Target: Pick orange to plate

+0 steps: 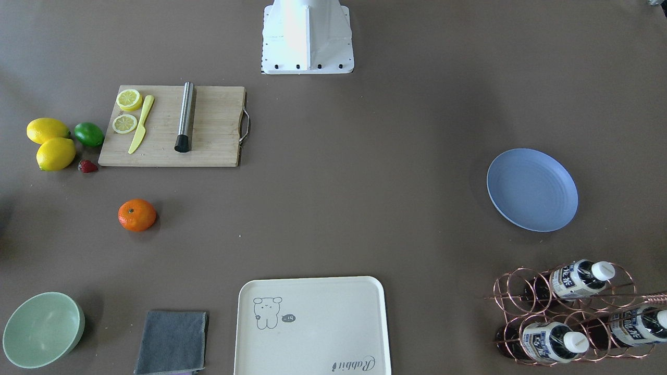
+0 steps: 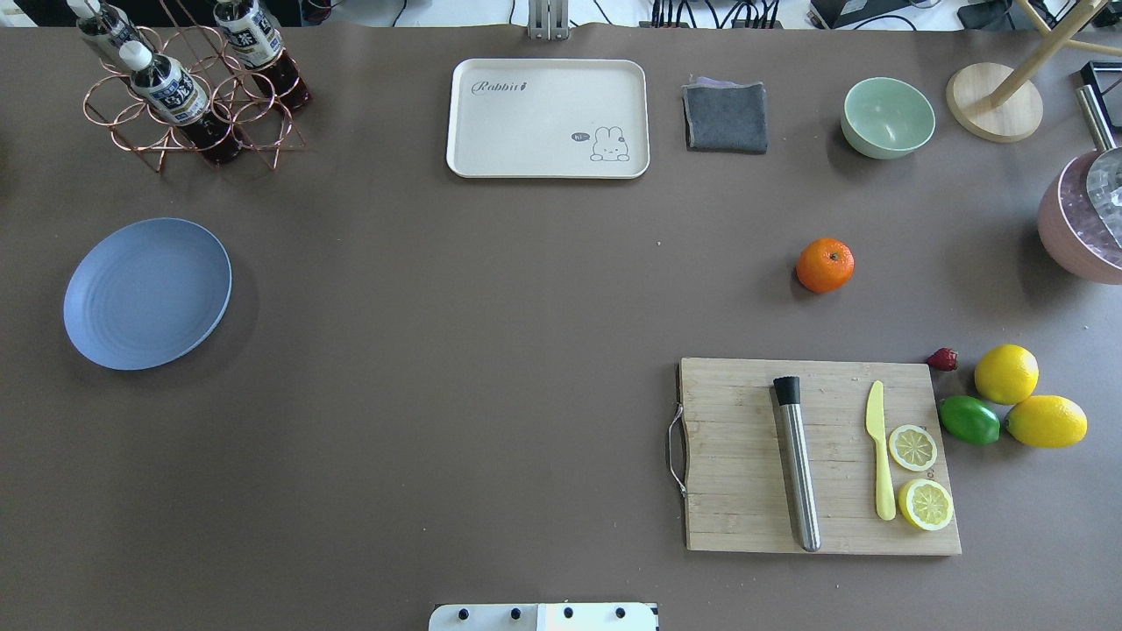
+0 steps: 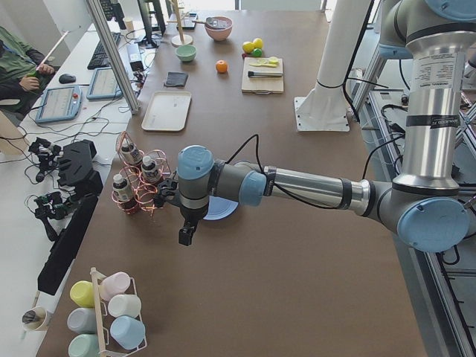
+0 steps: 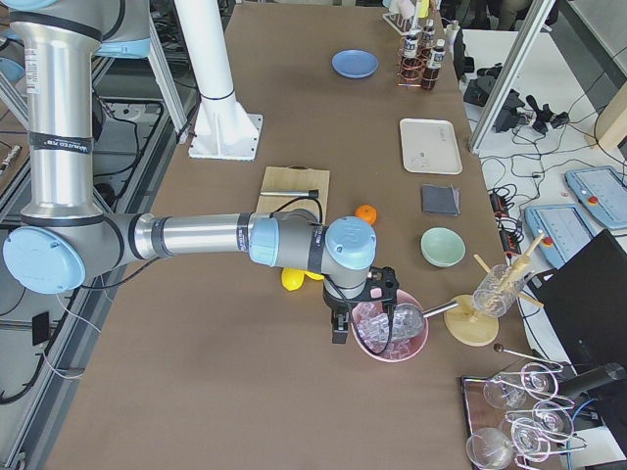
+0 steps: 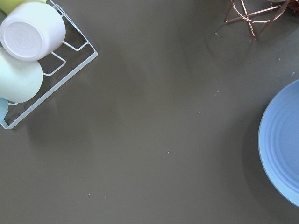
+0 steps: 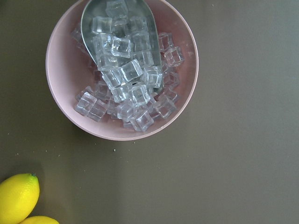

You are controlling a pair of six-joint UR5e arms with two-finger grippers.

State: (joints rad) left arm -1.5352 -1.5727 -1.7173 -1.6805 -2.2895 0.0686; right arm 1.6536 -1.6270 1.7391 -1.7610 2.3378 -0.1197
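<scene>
The orange (image 1: 137, 214) (image 2: 825, 265) sits alone on the brown table, between the cutting board and the mint bowl. Far across the table lies the pale-blue plate (image 1: 532, 189) (image 2: 147, 293), bare; its edge also shows in the left wrist view (image 5: 282, 144). My left gripper (image 3: 186, 236) hangs near the plate, toward the table's left end, seen only from the side; I cannot tell if it is open. My right gripper (image 4: 338, 333) hovers beside a pink bowl of ice at the right end, well away from the orange (image 4: 365, 212); its state I cannot tell either.
A wooden cutting board (image 2: 820, 456) holds a steel tube, a yellow knife and lemon slices. Two lemons (image 2: 1006, 373), a lime (image 2: 969, 419) and a strawberry lie beside it. A cream tray (image 2: 548, 118), grey cloth (image 2: 725, 116), mint bowl (image 2: 887, 116), bottle rack (image 2: 188, 88) and pink ice bowl (image 6: 122, 70) line the edges.
</scene>
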